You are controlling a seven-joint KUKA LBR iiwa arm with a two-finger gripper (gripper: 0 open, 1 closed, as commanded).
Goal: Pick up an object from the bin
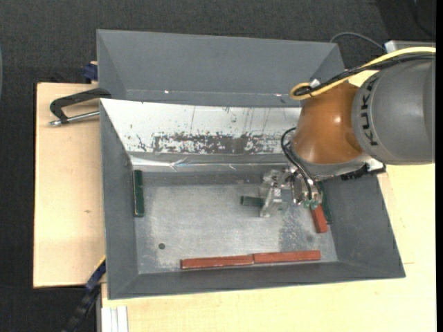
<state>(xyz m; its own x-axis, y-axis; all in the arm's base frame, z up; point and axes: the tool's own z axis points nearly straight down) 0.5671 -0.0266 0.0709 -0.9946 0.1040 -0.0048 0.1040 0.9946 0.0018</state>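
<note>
Your gripper (272,197), its state not discernible, hangs near a red stick (319,220), likely light and rigid; grip it mid-length.

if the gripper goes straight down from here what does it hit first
Probably the bare bin floor: the gripper points down at it. A small dark piece lies just beside it and might be touched first; depth is unclear.

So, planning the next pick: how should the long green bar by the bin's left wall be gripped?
Probably take the green bar at its middle from above, closing across its narrow width: it lies flat, lengthwise beside the left wall, so room there looks tight.
</note>
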